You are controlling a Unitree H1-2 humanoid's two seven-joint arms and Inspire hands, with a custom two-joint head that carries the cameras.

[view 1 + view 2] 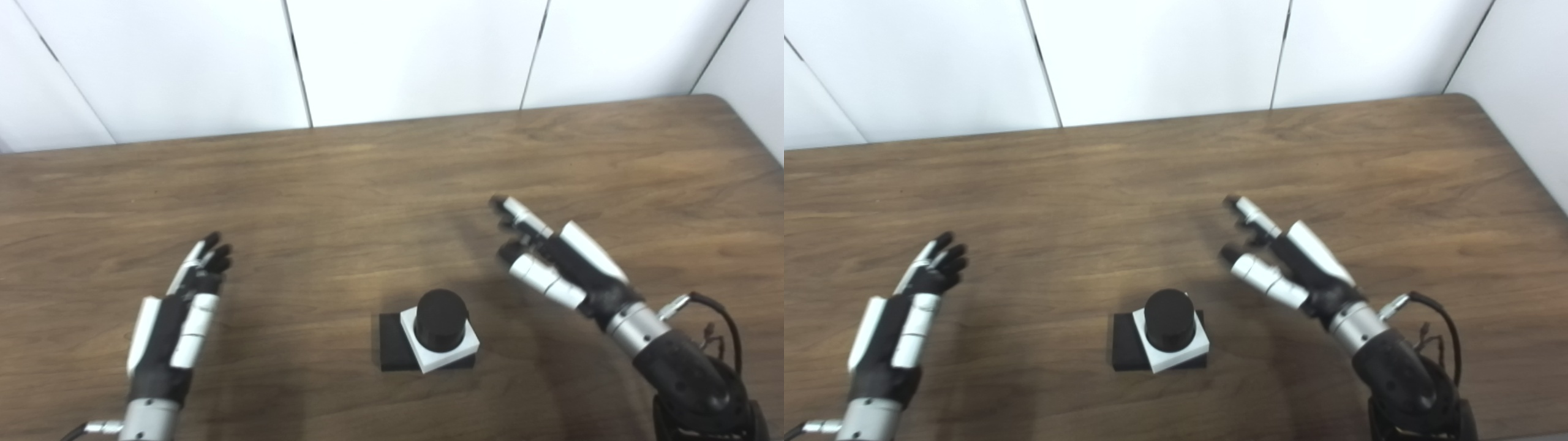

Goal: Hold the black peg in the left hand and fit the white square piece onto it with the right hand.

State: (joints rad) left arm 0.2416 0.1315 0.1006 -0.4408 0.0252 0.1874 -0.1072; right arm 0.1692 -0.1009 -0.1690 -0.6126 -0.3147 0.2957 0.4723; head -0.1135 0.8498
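The black peg (440,318) stands upright on its oblong black base (392,350) on the wooden table (367,202), near the front middle. The white square piece (456,354) sits around the peg, resting on the base and turned a little askew. My left hand (180,312) is open and empty, hovering well to the left of the peg. My right hand (557,263) is open and empty, to the right of and slightly behind the peg, fingers pointing toward the far left. Neither hand touches the peg or the white piece.
White wall panels (416,55) stand behind the table's far edge. The table's rounded right corner (723,101) is at the back right. A cable (716,312) loops off my right wrist.
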